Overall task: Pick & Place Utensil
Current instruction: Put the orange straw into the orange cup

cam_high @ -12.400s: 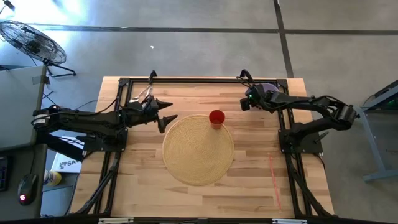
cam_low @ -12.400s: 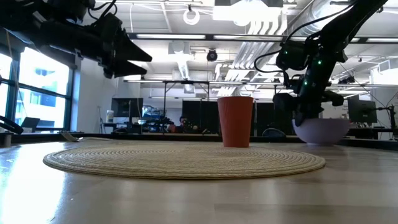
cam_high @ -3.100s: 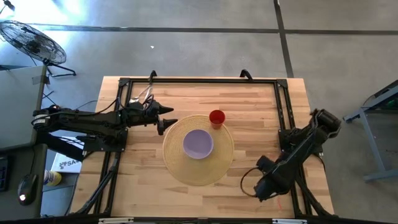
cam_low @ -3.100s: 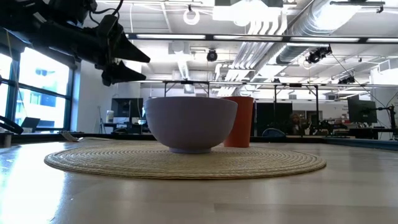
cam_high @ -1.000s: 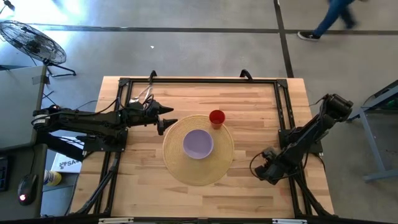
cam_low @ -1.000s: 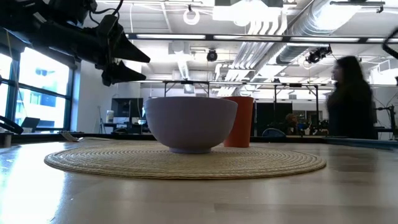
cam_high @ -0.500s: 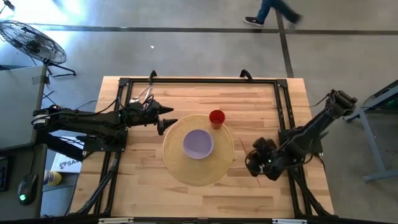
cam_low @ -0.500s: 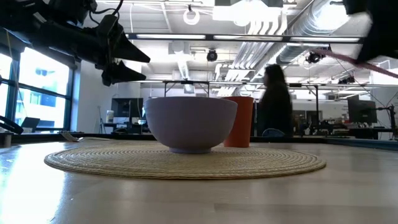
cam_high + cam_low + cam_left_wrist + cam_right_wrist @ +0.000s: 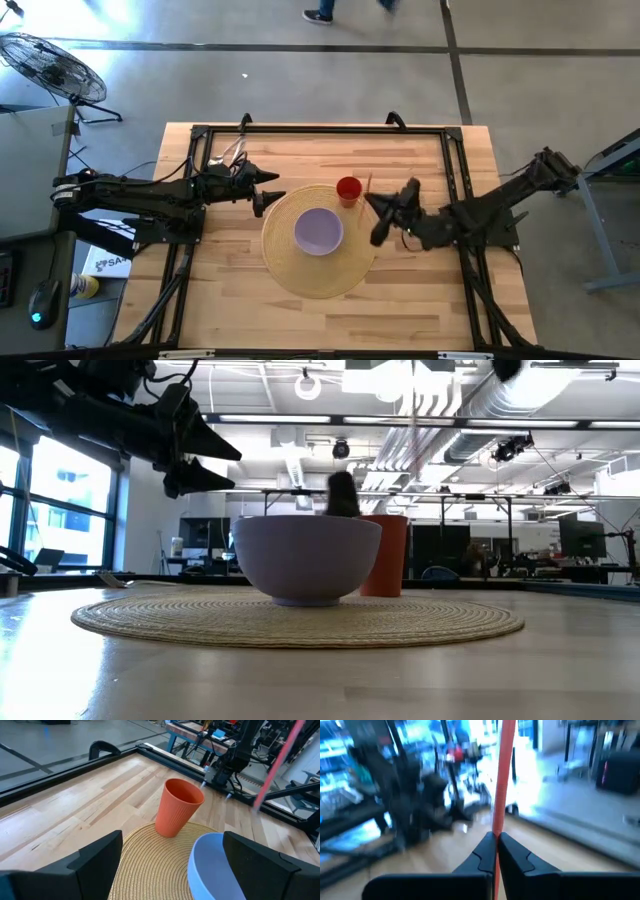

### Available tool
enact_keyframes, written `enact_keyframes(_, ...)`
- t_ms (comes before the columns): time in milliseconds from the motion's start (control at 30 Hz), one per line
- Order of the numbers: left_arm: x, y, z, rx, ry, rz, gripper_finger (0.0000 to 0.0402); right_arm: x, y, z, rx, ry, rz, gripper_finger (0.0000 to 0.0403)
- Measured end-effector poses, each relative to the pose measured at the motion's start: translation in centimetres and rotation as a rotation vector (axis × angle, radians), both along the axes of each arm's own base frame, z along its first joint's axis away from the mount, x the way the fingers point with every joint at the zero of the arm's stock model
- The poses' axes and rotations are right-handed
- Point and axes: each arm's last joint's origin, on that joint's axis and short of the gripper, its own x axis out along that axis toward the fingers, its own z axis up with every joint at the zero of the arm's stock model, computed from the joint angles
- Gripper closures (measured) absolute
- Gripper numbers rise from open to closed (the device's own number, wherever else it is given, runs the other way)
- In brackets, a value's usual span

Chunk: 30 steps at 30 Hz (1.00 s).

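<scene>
The utensil is a thin red rod [image 9: 503, 765], held up in the air by my right gripper [image 9: 496, 840], which is shut on it. In the high view my right gripper [image 9: 378, 208] hovers just right of the red cup [image 9: 348, 189], and the rod [image 9: 367, 184] shows as a short line beside the cup. The lavender bowl [image 9: 318, 230] sits at the middle of the round woven mat [image 9: 300, 278], and the cup stands on the mat's far edge. My left gripper [image 9: 268, 190] waits open, above the mat's far-left edge. My right gripper pinches the rod partway along between its two fingers. The rod runs out on both sides of the fingertips, crosswise to the fingers. The rod is lifted clear of the table and stands nearly upright in the low view [image 9: 413, 420].
A black frame [image 9: 320, 130] runs around the far and side edges of the table. Bare wood [image 9: 420, 300] lies right of and nearer than the mat. A person walks on the floor beyond the far edge [image 9: 320, 14].
My right gripper has swung from the table's near-right part toward the far edge and leftward to the cup, carrying the rod. The rod has turned from a slant to nearly upright. Bowl, cup and left arm have stayed still.
</scene>
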Motion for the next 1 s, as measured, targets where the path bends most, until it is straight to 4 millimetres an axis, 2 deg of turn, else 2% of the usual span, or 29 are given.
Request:
enact_keyframes(200,0.0,0.0,0.0,0.000,0.000,0.000,0.0062,1.3,-2.4,2.6,-0.134,-0.109,0.035,0.0400)
enact_keyframes(333,0.0,0.0,0.0,0.000,0.000,-0.001,0.0062,1.9,-3.8,2.7,-0.222,-0.085,-0.013,0.0401)
enact_keyframes(467,0.0,0.0,0.0,0.000,0.000,-0.001,0.0062,2.8,-5.0,1.2,-0.248,-0.023,-0.058,0.0401)
enact_keyframes(700,0.0,0.0,0.0,0.000,0.001,-0.001,0.0062,4.0,-6.8,-3.0,-0.234,0.056,-0.109,0.0401)
enact_keyframes(1000,0.0,0.0,0.0,0.000,0.001,-0.001,0.0062,3.0,-8.2,-7.7,-0.142,0.107,-0.132,0.0392)
